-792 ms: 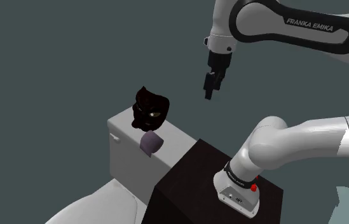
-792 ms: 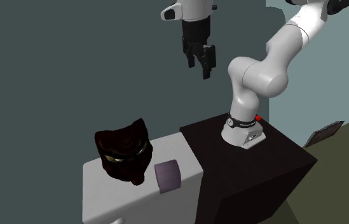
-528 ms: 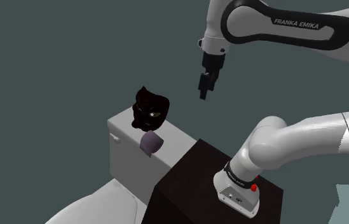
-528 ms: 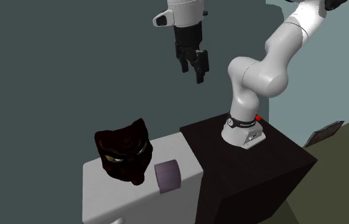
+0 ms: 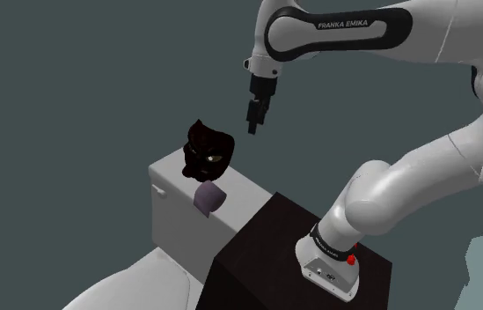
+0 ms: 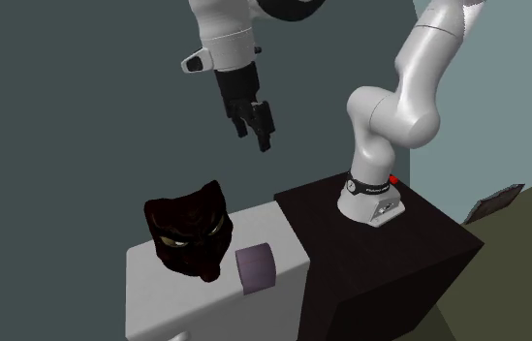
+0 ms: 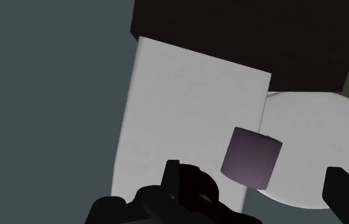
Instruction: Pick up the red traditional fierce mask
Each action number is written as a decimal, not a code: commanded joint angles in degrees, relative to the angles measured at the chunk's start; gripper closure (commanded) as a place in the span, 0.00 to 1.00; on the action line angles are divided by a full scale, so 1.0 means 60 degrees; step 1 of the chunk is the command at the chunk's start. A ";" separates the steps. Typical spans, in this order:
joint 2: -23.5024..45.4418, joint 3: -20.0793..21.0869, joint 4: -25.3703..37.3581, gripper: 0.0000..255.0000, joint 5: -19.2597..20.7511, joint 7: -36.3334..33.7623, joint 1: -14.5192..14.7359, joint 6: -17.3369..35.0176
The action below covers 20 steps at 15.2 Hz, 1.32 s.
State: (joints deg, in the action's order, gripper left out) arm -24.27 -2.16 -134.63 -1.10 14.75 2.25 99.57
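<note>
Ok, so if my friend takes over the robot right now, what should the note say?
Claw: open and holding nothing. It is up in the air over the white tank, higher than the mask and not touching it.
Mask: dark red. It sits on top of the tank, next to a small purplish roll.
Done: nothing has been grabbed yet.
Left: bring the claw down over the mask, close on it and lift, probably keeping clear of the roll.
</note>
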 commanded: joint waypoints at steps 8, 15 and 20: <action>0.3474 -0.0410 0.2144 0.00 -0.1225 0.2198 0.0380 0.1247; 0.4532 -0.0388 0.2556 0.00 -0.1641 0.2826 0.0415 0.1818; 0.4734 -0.0381 0.2325 0.00 -0.1693 0.2914 0.0419 0.2243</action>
State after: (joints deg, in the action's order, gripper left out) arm 4.00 -4.44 -120.62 -11.23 32.15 4.78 112.82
